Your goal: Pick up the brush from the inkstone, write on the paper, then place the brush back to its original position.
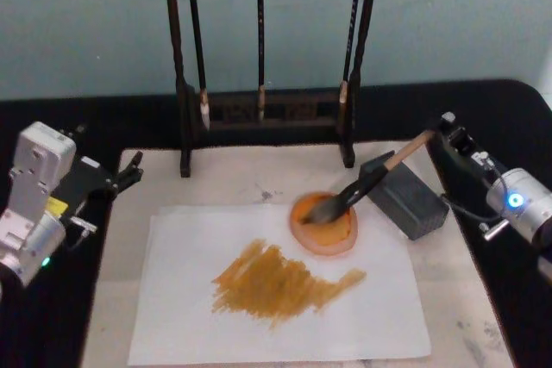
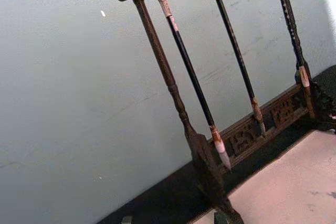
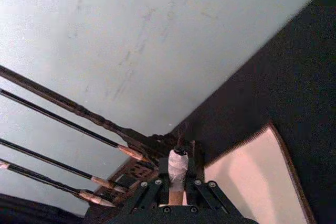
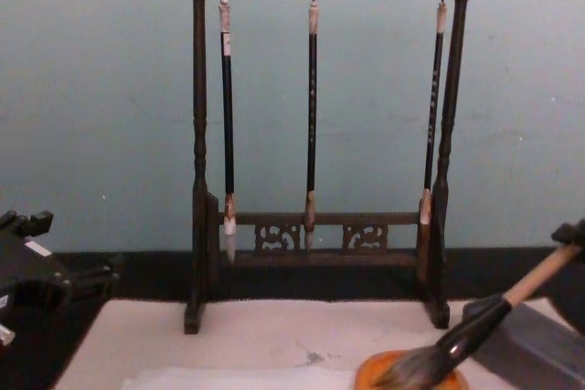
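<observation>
So the right gripper (image 1: 443, 129) was over at 2 o'clock from the inkstone (image 1: 335, 237), claw clamped on the tail end of the brush (image 1: 362, 185). The bristles were already down in the orange dish, which sat at the paper's (image 1: 190, 316) 1 o'clock corner, and the handle was leaning across the grey block (image 1: 416, 202).

My take: this looked like the pick-up step. Keep the gripper closed and lift the brush clear of the dish so the tip doesn't drag.

Left gripper (image 1: 129, 174) was parked at 9 o'clock.

No brands or labels I could read. The ochre strokes (image 1: 276, 283) were just a scribble.
</observation>
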### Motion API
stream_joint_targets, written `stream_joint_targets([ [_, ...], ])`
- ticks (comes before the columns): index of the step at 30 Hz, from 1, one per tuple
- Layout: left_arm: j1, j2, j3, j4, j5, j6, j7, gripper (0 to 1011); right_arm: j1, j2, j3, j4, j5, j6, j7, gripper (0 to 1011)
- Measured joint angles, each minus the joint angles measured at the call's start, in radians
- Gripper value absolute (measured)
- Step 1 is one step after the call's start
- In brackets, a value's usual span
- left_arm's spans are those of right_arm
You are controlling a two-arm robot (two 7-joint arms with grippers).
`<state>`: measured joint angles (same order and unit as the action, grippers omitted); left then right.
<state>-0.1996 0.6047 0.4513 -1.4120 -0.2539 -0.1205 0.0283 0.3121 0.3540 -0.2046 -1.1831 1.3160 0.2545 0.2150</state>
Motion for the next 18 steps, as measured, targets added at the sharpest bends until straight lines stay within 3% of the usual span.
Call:
stream_joint_targets([
  [12,0.000,0.000,0.000,0.000,0.000,0.000,0.000,1010,0.017,0.062,-0.023,-0.089,0.027,0.025,0.000,166],
  [18,0.000,0.000,0.000,0.000,0.000,0.000,0.000,1010,0.014,0.099,-0.049,-0.159,0.016,0.026,0.021,166],
])
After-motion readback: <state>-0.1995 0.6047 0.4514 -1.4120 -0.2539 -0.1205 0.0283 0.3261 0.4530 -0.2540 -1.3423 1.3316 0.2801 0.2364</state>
